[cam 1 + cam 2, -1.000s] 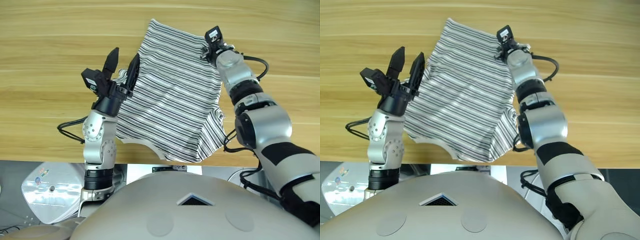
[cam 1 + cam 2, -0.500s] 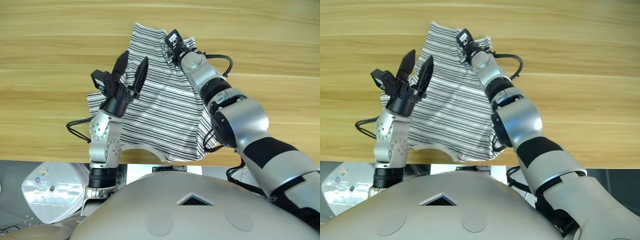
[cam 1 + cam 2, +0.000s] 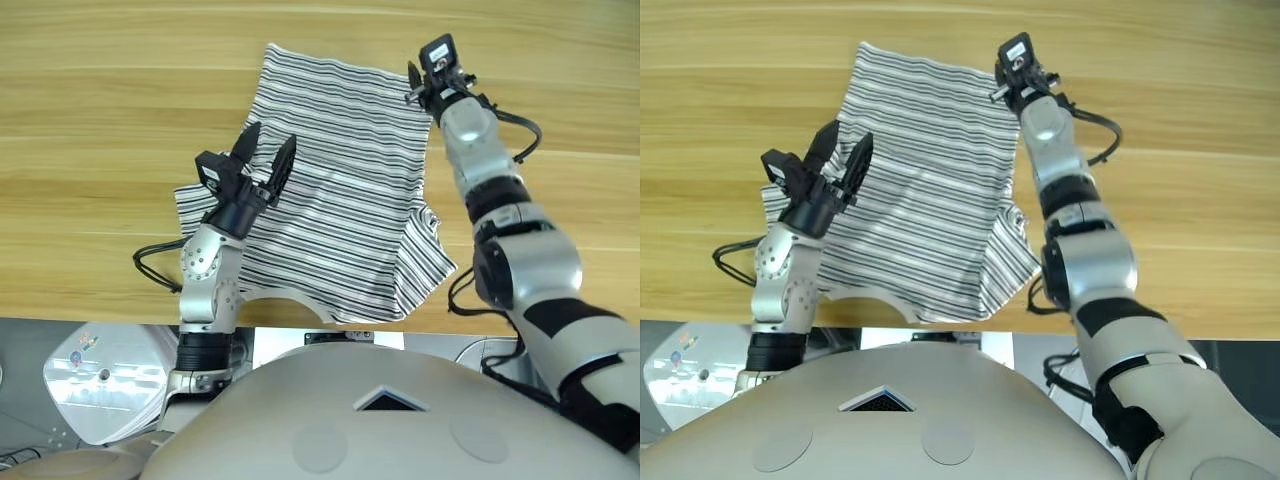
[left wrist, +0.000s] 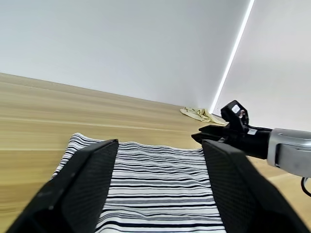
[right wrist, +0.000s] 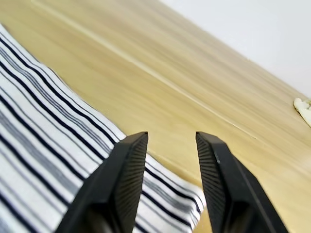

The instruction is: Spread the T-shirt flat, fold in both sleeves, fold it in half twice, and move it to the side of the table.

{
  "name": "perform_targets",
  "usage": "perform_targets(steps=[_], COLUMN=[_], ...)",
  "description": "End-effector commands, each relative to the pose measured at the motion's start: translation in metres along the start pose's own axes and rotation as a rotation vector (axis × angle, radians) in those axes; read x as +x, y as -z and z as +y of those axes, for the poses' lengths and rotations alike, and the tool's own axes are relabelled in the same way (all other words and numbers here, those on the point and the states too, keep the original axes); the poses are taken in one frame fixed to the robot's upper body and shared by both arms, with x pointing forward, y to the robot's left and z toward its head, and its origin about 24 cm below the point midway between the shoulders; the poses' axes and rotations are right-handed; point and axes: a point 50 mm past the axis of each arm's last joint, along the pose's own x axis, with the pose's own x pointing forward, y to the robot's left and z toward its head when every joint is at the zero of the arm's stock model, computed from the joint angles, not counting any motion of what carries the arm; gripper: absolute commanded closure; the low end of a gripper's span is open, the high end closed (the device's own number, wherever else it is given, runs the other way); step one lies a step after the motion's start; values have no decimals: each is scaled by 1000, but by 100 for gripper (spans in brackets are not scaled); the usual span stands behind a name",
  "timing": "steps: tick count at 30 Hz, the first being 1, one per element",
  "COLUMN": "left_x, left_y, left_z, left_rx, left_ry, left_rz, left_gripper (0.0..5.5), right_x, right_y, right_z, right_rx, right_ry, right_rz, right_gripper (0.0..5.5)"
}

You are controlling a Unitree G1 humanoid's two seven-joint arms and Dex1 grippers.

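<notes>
The black-and-white striped T-shirt (image 3: 345,200) lies spread on the wooden table (image 3: 100,110), its neck toward the front edge and one sleeve (image 3: 190,195) sticking out on the left. My left gripper (image 3: 272,135) hovers open over the shirt's left side, nothing between its fingers (image 4: 87,189). My right gripper (image 3: 411,88) is at the shirt's far right corner, open, with the striped hem (image 5: 43,150) just beneath its fingers (image 5: 124,184). The left wrist view looks along the shirt (image 4: 155,170) toward the right gripper (image 4: 206,137).
The right sleeve (image 3: 432,255) bunches near the table's front edge (image 3: 100,322). A small pale cloth (image 4: 197,114) lies far off on the table. Bare wood runs wide on both sides and beyond the shirt.
The right gripper swept left across the far hem, then came back to the far right corner; the shirt's far edge now lies wider and further left. The left gripper sank lower over the shirt.
</notes>
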Motion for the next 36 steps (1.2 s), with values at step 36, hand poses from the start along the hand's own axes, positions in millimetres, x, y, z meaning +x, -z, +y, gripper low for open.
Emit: perform_targets(steps=[36], left_x=[62], left_y=[59], left_z=[93], left_rx=[-129], left_ry=[-288], left_rz=[590], left_gripper=[229], right_x=[-112], right_y=[-72], right_z=[-44], right_rx=[507], right_ry=[97], right_rz=[-437], right_gripper=[369])
